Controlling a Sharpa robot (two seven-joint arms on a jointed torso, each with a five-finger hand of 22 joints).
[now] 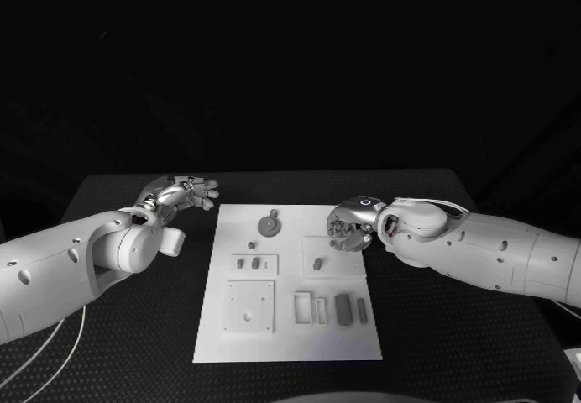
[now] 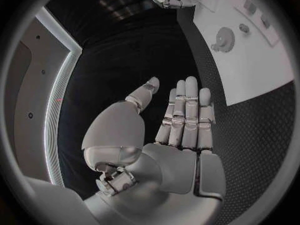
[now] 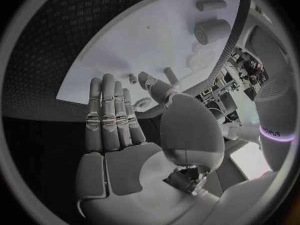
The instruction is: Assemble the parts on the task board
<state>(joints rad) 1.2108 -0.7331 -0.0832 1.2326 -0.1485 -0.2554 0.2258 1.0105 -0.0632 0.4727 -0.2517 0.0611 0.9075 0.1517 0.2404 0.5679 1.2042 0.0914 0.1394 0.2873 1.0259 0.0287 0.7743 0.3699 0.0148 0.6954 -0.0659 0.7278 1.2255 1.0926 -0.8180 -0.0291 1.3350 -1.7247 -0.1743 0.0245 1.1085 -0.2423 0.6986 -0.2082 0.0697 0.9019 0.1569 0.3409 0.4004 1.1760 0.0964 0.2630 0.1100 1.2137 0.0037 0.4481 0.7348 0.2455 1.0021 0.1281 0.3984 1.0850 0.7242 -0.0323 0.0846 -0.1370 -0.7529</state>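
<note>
The task board [image 1: 290, 281] lay in the middle of the black table [image 1: 460, 336], its long axis running from twelve to six o'clock in the head view. Grey parts sat on it: a round part [image 1: 270, 225] near the far end, a small peg [image 1: 317, 263] on a square block toward the right, and two dark bars [image 1: 344, 308] lying lengthwise at about five o'clock of the board's centre.

The right hand [image 1: 353, 224] hung over the board's far right corner, at about one o'clock from the board's centre, and held nothing; in the right wrist view [image 3: 119, 130] its fingers were extended side by side with the thumb apart. The small peg lay just beside it, toward seven o'clock.

The left hand [image 1: 181, 196] was off the board, over bare table at about ten o'clock, also holding nothing; the left wrist view [image 2: 181, 120] showed straight fingers close together, thumb spread away.

The right hand looked the nearer to the parts. The round part lay between the two hands, at roughly four o'clock from the left hand and nine o'clock from the right, so either could reach it, the right with the shorter travel. No assembly appeared begun
</note>
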